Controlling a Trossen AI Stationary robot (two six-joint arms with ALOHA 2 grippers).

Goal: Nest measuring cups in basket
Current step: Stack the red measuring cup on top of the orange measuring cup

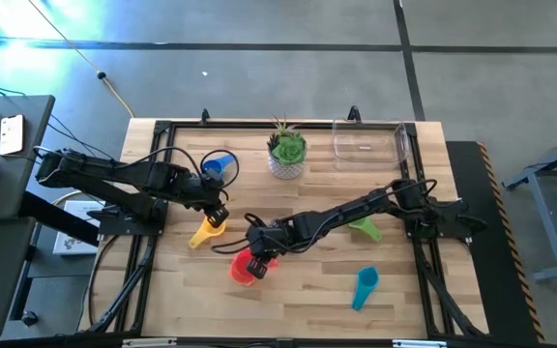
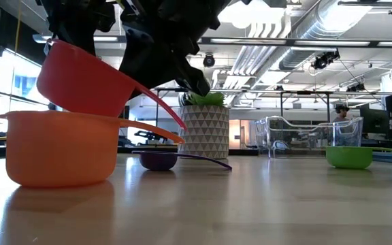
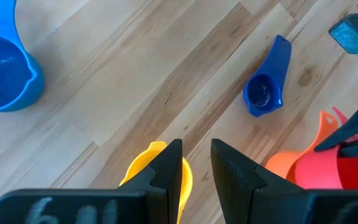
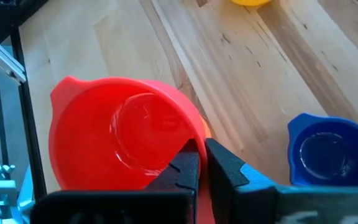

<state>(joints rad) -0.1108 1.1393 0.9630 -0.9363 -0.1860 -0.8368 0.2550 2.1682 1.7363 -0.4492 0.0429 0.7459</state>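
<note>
My right gripper (image 1: pixel 259 248) is shut on the red-pink cup (image 2: pixel 84 82), which is tilted over the orange cup (image 2: pixel 60 150) standing on the table. My left gripper (image 1: pixel 217 209) hovers over the yellow cup (image 1: pixel 206 232) with a narrow gap between its fingers (image 3: pixel 196 168). The yellow rim (image 3: pixel 157 149) shows beside one finger, and I cannot tell if they touch. The blue cup (image 1: pixel 219 166) stands by the left arm. The small purple cup (image 2: pixel 158 161), the green cup (image 1: pixel 366 229) and the teal cup (image 1: pixel 366 287) lie apart on the table. The clear basket (image 1: pixel 370 140) stands at the far right. My right gripper pinches the red-pink cup between its two fingers at the root of the handle (image 4: pixel 188 142), beside the rim. The fingers come from above, slanting down from the table's right. The cup is tilted, its handle (image 2: pixel 165 109) sloping down, and its underside is at the orange cup's mouth (image 2: pixel 80 112).
A white pot with a green plant (image 1: pixel 286 155) stands at the far middle, left of the basket. Dark rails (image 1: pixel 143 261) run along the table's left and right sides. Bare wood lies at the near middle (image 1: pixel 307 300).
</note>
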